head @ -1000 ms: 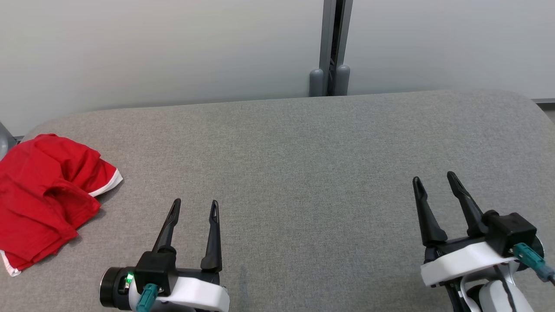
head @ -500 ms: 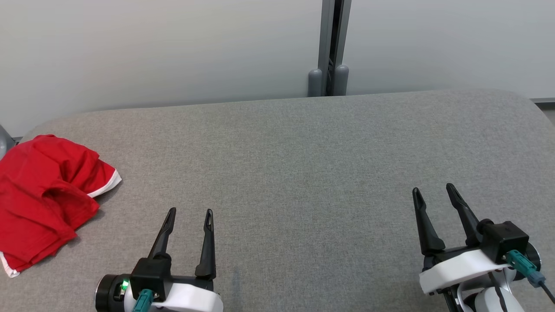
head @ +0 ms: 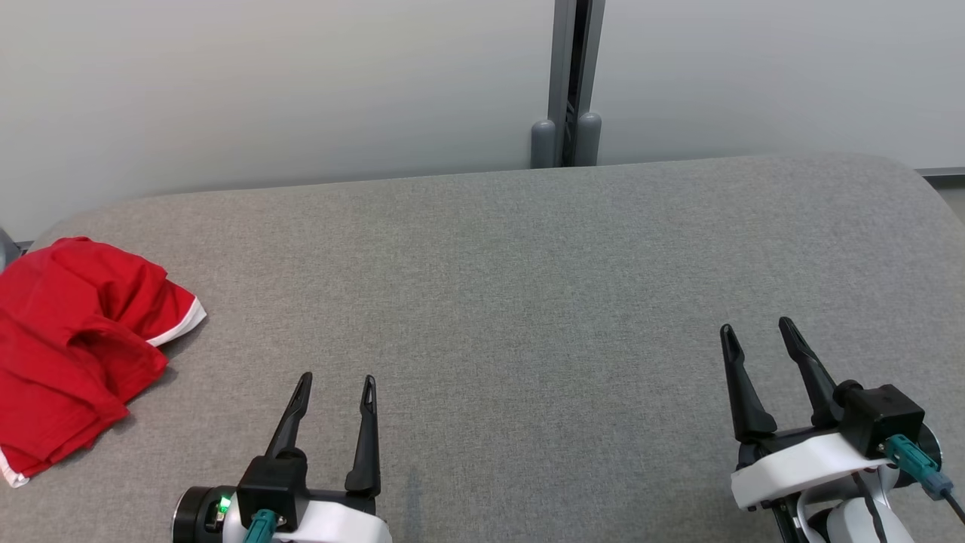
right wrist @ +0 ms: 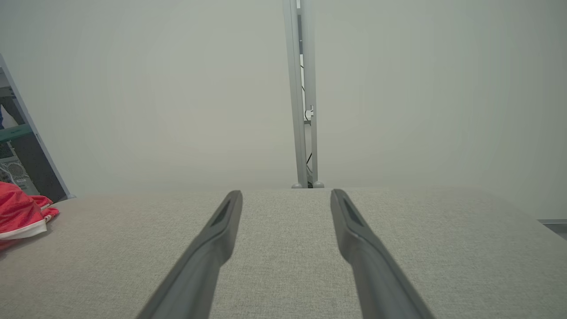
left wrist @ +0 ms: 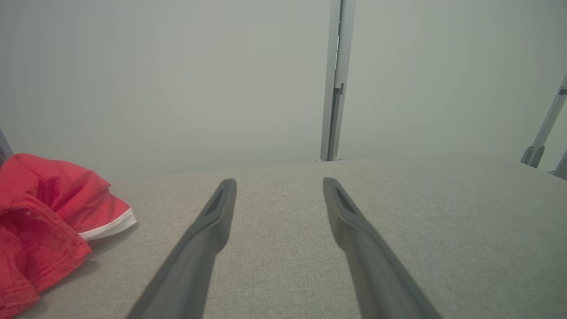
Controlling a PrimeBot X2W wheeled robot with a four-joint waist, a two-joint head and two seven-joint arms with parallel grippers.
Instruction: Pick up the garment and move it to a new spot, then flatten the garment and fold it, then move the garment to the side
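The garment [head: 71, 347] is a red piece with white trim, lying crumpled at the far left of the grey table [head: 528, 264]. It also appears at the left edge in the left wrist view as the garment [left wrist: 44, 230], and small at the left in the right wrist view as the garment [right wrist: 20, 215]. My left gripper [head: 337, 381] hovers open near the front edge, right of the garment and apart from it, also seen as the left gripper [left wrist: 279, 184]. My right gripper [head: 756, 329] stands open at the lower right with nothing between its fingers, also seen as the right gripper [right wrist: 285, 195].
A pale wall rises behind the table, with a grey upright post [head: 567, 83] at its back edge. The table's far corners are rounded. Dark equipment [right wrist: 17, 159] stands beyond the table's left end in the right wrist view.
Both grippers have drawn back slightly toward the front edge. The whole picture has shifted a little left, so the camera has moved. The garment lies as before.
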